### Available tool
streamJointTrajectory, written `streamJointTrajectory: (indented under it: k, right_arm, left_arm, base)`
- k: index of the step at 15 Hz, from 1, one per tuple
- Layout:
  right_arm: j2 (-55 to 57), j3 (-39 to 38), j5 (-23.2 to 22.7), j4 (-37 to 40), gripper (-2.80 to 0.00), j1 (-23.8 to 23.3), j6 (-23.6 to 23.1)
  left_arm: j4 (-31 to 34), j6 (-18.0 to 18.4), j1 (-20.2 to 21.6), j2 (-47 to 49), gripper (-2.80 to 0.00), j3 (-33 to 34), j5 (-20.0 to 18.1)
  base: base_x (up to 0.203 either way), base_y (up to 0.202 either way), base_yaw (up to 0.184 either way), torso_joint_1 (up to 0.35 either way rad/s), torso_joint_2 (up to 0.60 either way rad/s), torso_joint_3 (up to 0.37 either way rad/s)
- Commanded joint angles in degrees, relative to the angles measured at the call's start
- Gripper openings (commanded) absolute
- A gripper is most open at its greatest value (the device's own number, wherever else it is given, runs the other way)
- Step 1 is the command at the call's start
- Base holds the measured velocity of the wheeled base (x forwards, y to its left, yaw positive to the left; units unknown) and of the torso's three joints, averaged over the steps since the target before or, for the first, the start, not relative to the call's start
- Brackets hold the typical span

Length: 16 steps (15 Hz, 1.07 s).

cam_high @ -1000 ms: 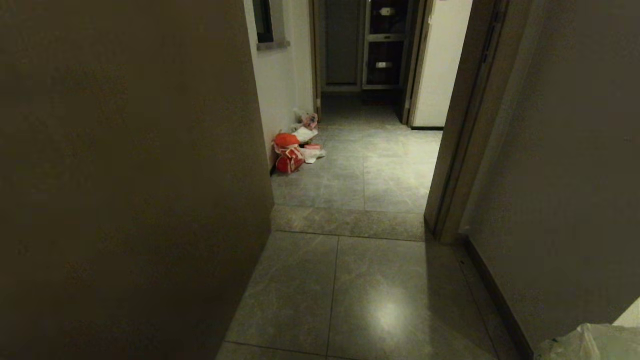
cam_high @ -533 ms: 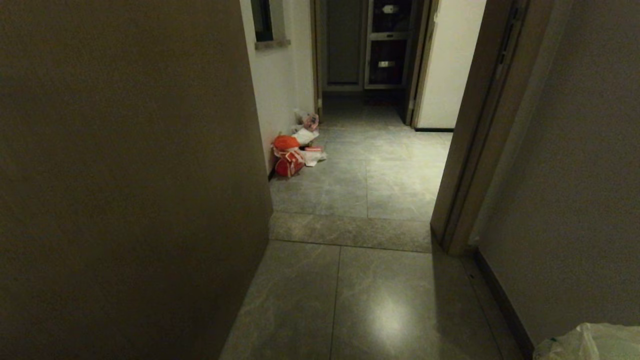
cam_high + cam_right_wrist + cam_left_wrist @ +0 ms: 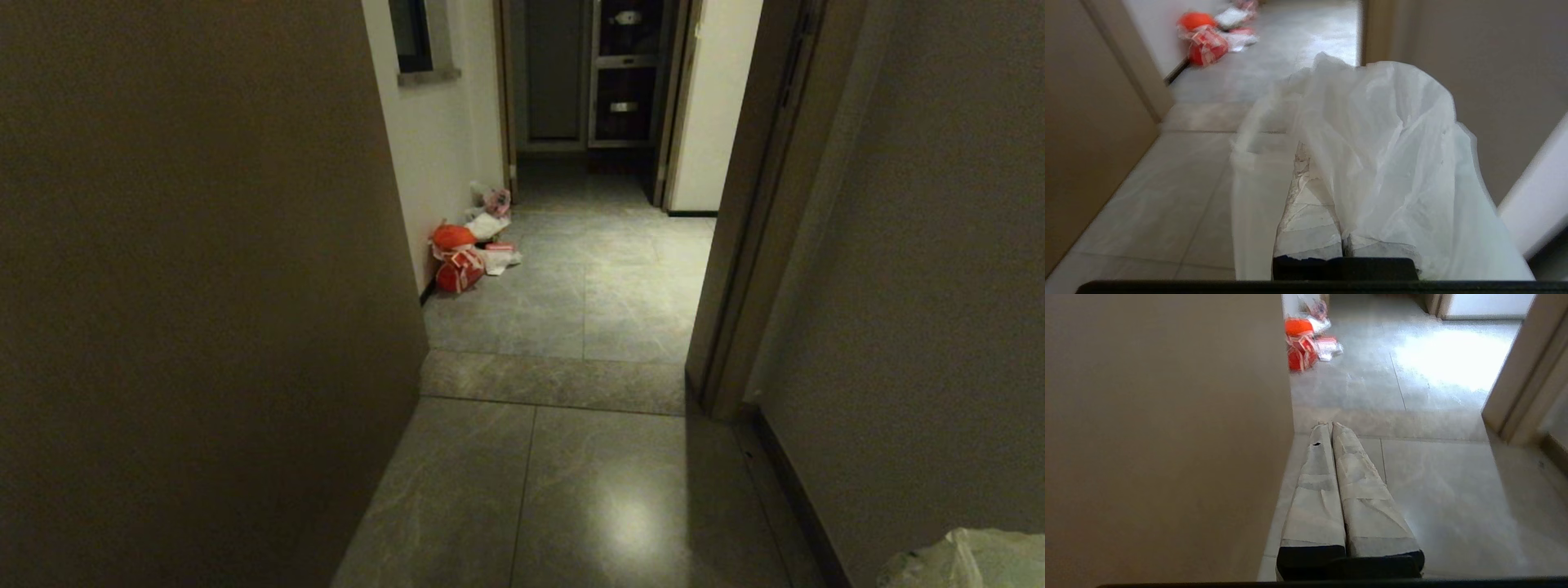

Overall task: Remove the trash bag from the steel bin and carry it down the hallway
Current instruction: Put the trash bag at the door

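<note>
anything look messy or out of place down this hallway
Yes: a heap of litter, an orange-red bag with white wrappers beside it, lies on the hallway floor against the left wall, not in any bin.

Heaped against the left wall's foot, mid-frame: an orange-red bag (image 3: 455,260), white bags (image 3: 490,237) with crumpled wrappers just behind. Farther back, top centre, a dark cabinet (image 3: 622,72) beyond an open doorway. High on the left wall, a small window (image 3: 411,34).

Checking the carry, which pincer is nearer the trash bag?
Right. The right pincer is shut on the trash bag; the left pincer is shut, empty, apart from it.
</note>
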State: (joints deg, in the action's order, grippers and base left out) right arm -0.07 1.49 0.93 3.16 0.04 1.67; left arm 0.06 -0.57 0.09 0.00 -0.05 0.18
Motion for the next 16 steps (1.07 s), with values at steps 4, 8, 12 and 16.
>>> streamJointTrajectory:
  k: [4,8,12,16]
  right_arm:
    - [0.1,0.1,0.0,-0.2,-2.80,0.0,0.0]
    - [0.1,0.1,0.0,-0.1,-2.80,-0.1,0.0]
    - [0.1,0.1,0.0,-0.2,-2.80,-0.1,0.0]
    - [0.1,0.1,0.0,-0.2,-2.80,-0.1,0.0]
  left_arm:
    - [0.0,0.0,-0.1,0.1,-2.80,0.1,0.1]
    - [0.0,0.0,-0.1,0.1,-2.80,0.1,0.1]
    - [-0.1,0.0,-0.1,0.1,-2.80,0.1,0.1]
    - [0.0,0.0,-0.1,0.1,-2.80,0.1,0.1]
  base:
    - [0.017,0.011,0.000,-0.001,0.00,0.001]
    - [0.132,0.006,-0.006,0.002,0.00,0.000]
    - [0.192,0.000,0.001,0.001,0.00,0.001]
    - [0.193,0.000,0.001,-0.001,0.00,0.003]
